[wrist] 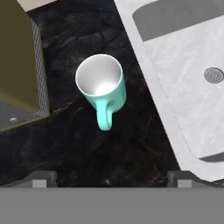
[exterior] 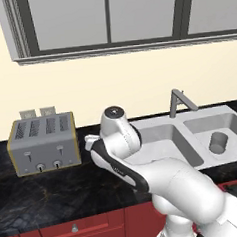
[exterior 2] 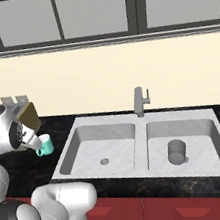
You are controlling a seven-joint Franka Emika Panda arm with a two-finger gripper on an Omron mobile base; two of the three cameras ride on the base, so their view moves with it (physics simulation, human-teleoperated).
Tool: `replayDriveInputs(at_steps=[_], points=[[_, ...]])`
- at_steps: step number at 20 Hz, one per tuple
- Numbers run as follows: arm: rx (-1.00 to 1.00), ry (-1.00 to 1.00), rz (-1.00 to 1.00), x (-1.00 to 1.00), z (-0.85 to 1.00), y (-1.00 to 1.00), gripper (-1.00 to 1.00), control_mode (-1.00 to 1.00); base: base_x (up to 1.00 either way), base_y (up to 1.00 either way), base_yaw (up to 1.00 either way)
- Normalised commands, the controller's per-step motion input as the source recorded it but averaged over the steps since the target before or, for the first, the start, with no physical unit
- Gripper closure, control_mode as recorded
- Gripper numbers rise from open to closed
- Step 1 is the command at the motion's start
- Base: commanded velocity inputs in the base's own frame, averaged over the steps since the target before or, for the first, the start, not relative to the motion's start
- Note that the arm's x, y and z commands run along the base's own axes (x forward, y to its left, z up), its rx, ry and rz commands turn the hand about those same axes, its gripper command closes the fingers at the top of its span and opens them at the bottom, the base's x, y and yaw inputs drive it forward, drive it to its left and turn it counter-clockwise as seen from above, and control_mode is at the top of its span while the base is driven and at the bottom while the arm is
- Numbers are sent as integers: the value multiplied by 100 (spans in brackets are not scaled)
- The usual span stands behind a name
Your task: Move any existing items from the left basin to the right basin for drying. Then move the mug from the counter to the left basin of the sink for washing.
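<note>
Standing upright, mug (wrist: pixel 101 87) turns its handle toward the pincer (wrist: pixel 111 178) — spread wide.

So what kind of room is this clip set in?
A kitchen, rendered rather than real. A white, marble-like double sink with a faucet is set into a black stone counter over red cabinets, with a toaster beside it and a window above.

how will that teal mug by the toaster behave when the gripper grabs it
The mug looks rigid and empty, so probably light. Its smooth glossy wall may slip between the open gripper's fingers. It stands upright on the counter; a nudge on the handle would likely spin it.
</note>
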Motion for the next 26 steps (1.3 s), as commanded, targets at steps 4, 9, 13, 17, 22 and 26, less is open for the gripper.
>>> replayDriveInputs(at_steps=[4, 9, 13, 17, 22, 26], points=[[0, 0, 2, 13, -29, 11, -100, -100, 0, 0, 0], [0, 0, 2, 16, -23, 4, -100, -100, 0, 0, 0], [0, 0, 2, 20, -16, 1, -100, -100, 0, 0, 0], [0, 0, 3, 22, -13, 1, -100, -100, 0, 0, 0], [0, 1, 3, 21, -12, 1, -100, -100, 0, 0, 0], [0, 2, 2, 16, -15, 1, -100, -100, 0, 0, 0]])
